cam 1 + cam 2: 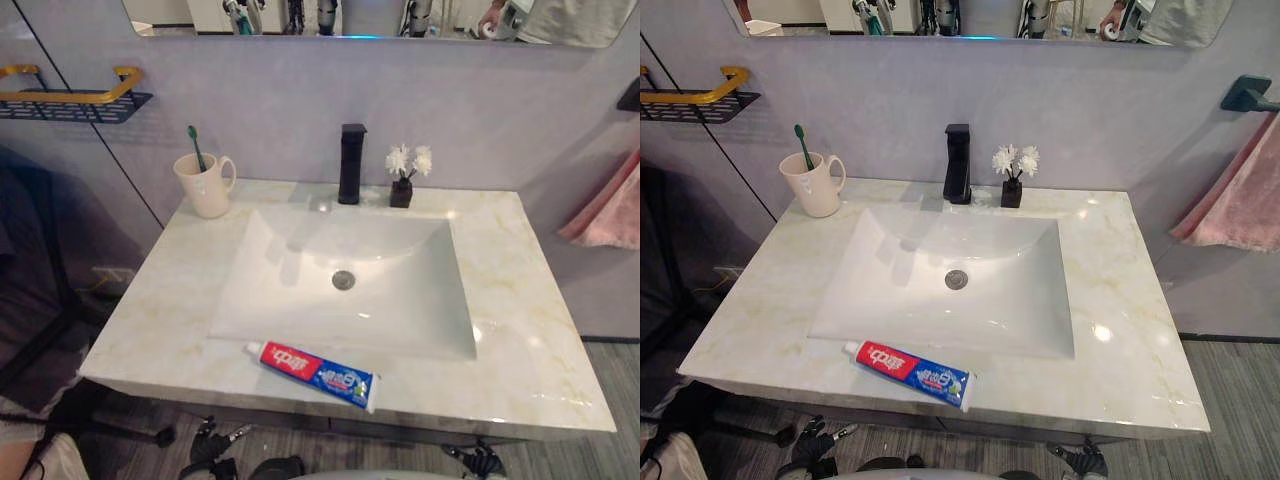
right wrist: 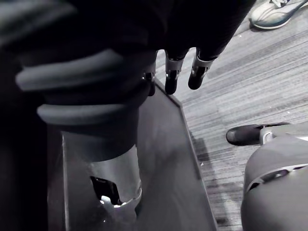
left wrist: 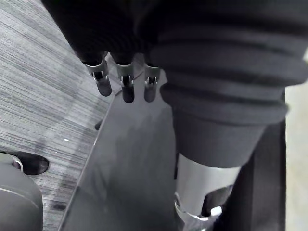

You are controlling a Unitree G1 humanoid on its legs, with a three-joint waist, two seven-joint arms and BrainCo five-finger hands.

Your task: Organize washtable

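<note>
Marble bench [image 1: 160,320] is carrying toothpaste [image 1: 315,375] at its near edge (likely belonging in the far-left mug [image 1: 207,188]); left hand [image 3: 127,89] and right hand [image 2: 172,79] are hanging slack, empty.

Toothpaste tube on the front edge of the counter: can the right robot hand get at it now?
Probably yes. The toothpaste tube lies alone near the front edge of the counter, nothing over or against it. The right robot hand hangs empty, low over the floor, fingers straight; it need only rise.

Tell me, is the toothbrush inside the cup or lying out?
Inside. The green toothbrush stands in the cream cup at the back left corner of the counter, its end poking up above the rim.
</note>
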